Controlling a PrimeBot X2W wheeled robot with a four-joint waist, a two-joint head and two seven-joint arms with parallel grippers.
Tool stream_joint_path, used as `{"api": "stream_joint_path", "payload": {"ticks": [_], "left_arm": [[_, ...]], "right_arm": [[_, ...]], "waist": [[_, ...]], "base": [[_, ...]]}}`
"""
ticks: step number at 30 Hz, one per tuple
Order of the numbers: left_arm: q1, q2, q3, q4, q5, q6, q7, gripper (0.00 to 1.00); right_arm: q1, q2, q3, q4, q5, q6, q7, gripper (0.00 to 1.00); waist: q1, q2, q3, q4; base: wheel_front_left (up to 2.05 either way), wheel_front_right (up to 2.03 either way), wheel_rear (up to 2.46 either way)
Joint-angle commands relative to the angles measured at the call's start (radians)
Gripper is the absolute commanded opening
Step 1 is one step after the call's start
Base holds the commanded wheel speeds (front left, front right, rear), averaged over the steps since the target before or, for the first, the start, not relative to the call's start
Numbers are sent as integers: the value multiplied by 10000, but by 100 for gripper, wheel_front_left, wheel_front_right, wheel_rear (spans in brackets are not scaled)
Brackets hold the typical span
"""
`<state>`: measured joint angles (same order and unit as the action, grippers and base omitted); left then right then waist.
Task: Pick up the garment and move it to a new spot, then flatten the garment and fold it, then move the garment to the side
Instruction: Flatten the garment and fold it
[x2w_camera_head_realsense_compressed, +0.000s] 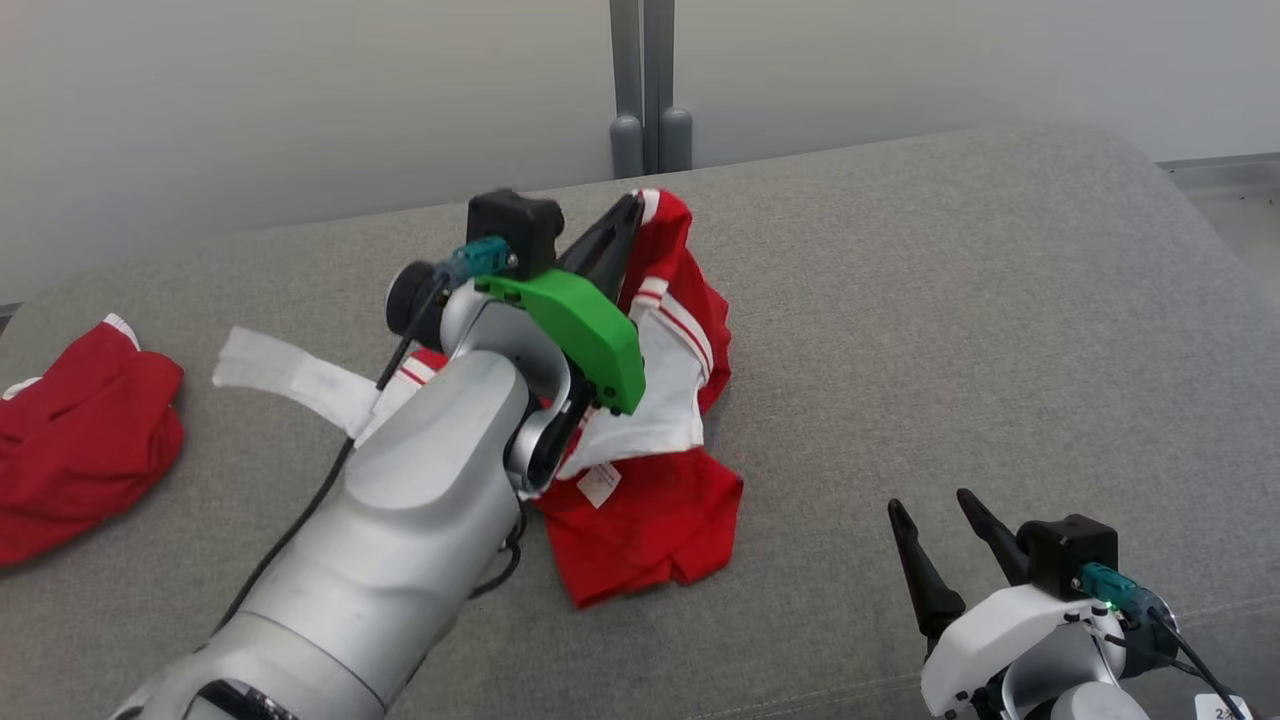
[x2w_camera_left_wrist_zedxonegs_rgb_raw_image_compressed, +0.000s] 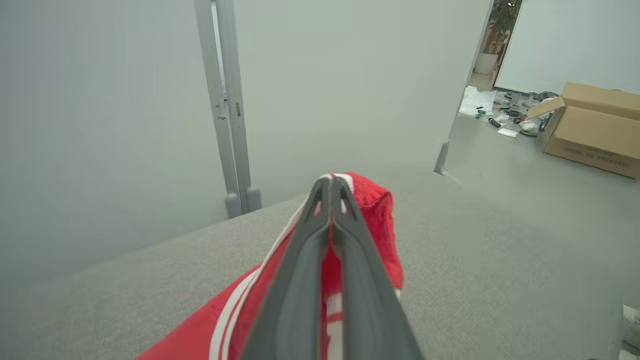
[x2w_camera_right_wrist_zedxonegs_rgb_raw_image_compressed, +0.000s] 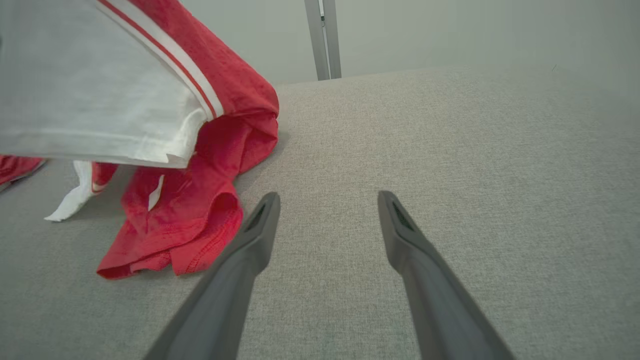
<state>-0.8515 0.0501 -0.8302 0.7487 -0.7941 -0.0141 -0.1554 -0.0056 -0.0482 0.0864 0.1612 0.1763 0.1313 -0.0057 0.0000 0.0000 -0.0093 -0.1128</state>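
Close up, my left tool (x2w_camera_left_wrist_zedxonegs_rgb_raw_image_compressed: 331, 186) is shut on a bit of the garment (x2w_camera_head_realsense_compressed: 660, 510), my right tool (x2w_camera_head_realsense_compressed: 930, 500) is open, so it might slip free.

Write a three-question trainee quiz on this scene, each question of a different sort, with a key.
1. True or false: the right gripper is shut on the garment.
2. The left gripper is: A) wide open; B) shut on the garment's red-and-white striped edge; C) shut on nothing.
3. Fill in: a second red cloth lies on the grey surface at the far ____ of the head view.

Key: 1 false, its fingers stand apart over bare surface; 2 B; 3 left.
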Motion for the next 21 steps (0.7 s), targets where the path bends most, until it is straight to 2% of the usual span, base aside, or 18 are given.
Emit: {"api": "stream_joint_path", "payload": {"ticks": [1, 14, 21], "left_arm": [[-453, 13, 39, -117, 130, -13, -59, 0], [-2990, 12, 112, -751, -3, 495, -774, 0], [-3801, 13, 792, -1320, 349, 892, -1115, 0]], "right_arm": [[-14, -39, 25, 36, 43, -10, -32, 100], [56, -39, 165, 132, 69, -10, -83, 100], [17, -39, 201, 174, 36, -10, -83, 100]], "waist": [[0, 0, -39, -54], [0, 0, -78, -387], [0, 0, -69, -388]], "base": [[0, 0, 0], [0, 0, 0], [0, 0, 0]]}}
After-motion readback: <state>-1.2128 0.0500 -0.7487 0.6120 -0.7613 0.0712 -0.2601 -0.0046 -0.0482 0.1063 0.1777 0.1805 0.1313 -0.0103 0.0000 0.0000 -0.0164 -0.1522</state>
